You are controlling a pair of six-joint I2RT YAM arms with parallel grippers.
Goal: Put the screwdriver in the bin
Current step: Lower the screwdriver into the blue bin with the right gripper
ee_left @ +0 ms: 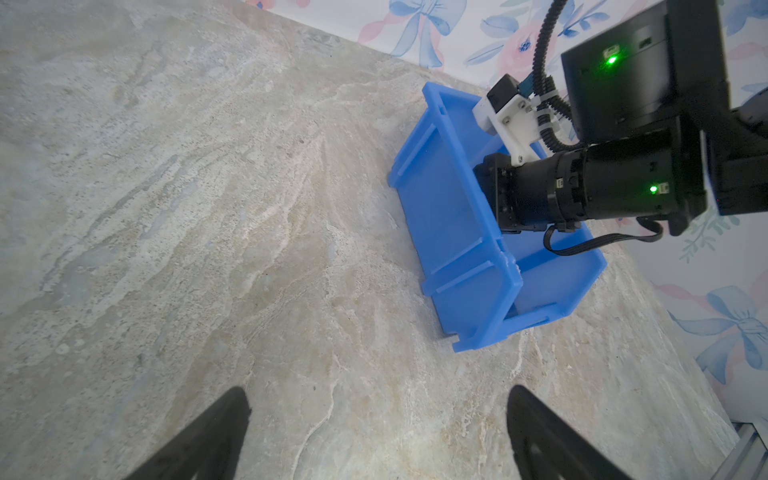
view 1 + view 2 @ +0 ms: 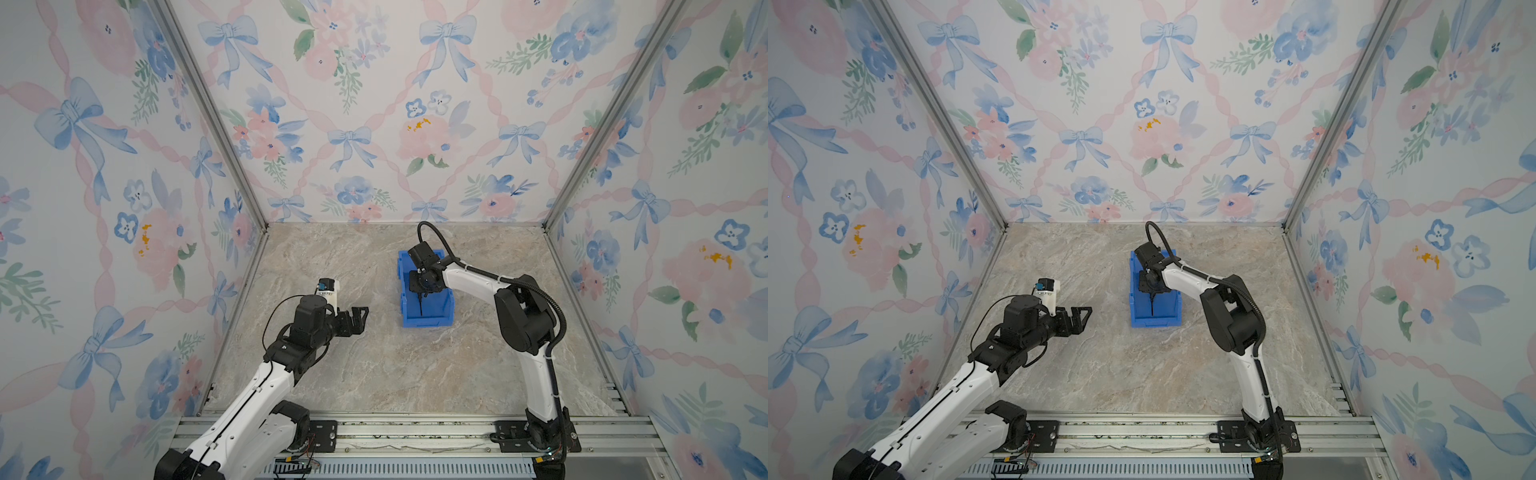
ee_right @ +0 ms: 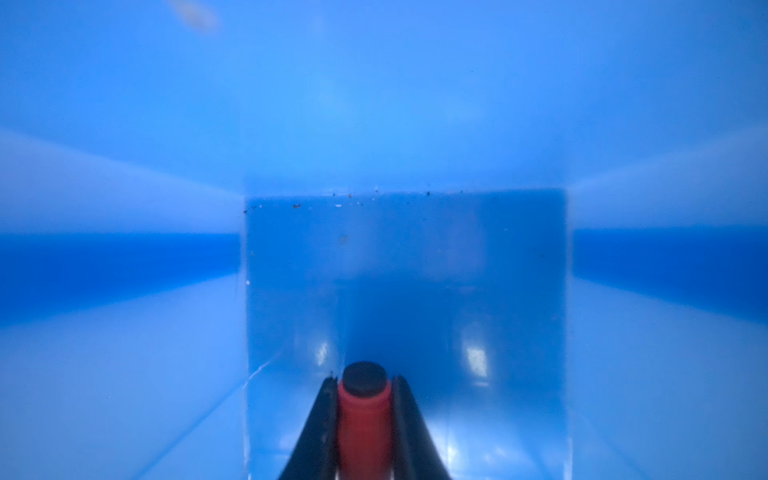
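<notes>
Right wrist view: our right jaws are clamping the screwdriver (image 3: 363,419) inside the bin (image 3: 665,187); left jaws are standing open.

Floral, bow-patterned walls (image 2: 374,104) enclose a beige marbled floor (image 2: 374,365), seemingly evenly lit.

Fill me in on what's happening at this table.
The right gripper is down inside the blue bin. Its jaws are shut on the red handle of the screwdriver, which has not yet been let go. The left gripper hangs open over the table to the left of the bin, holding nothing.
</notes>
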